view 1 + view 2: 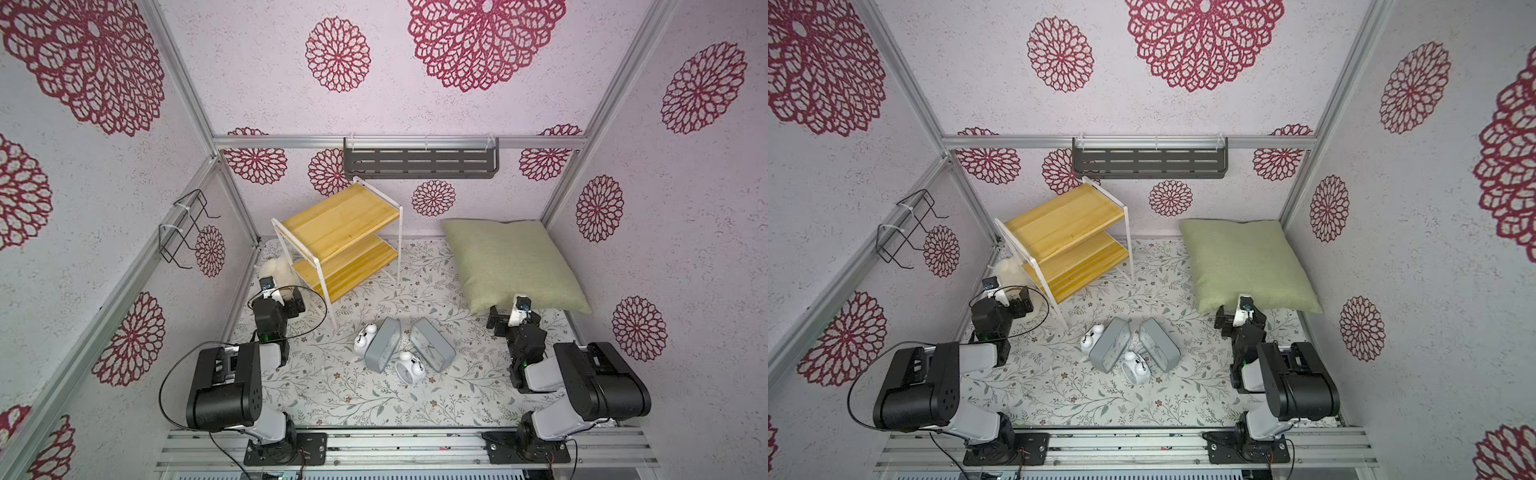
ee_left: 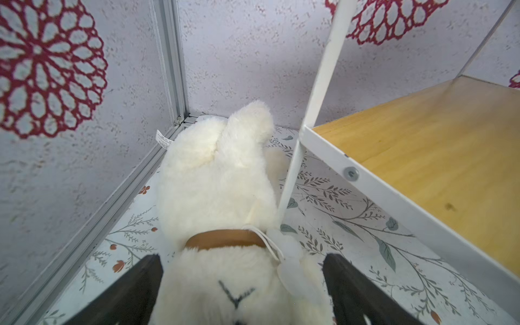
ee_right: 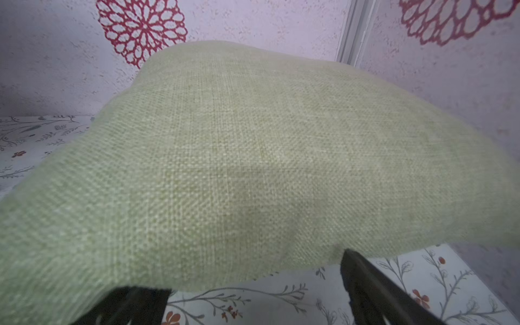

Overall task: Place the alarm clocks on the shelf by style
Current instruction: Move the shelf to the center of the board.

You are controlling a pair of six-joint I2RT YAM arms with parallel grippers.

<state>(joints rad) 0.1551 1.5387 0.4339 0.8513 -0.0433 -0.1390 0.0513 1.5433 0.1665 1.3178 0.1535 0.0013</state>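
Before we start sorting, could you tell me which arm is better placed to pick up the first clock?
Probably left: the left gripper hangs open beside the shelf, so carrying would be short. The right gripper, also open, faces the green pillow. The clocks lie between both.

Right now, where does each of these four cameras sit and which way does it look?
Both top views: high above the front edge, looking down at the shelf, pillow, clocks and both arms.
Left wrist: on the left arm, facing a white plush toy between the open left gripper fingers, beside the shelf.
Right wrist: on the right arm, facing the pillow over the open right gripper.
Shared: the shelf shows in top and left wrist views.
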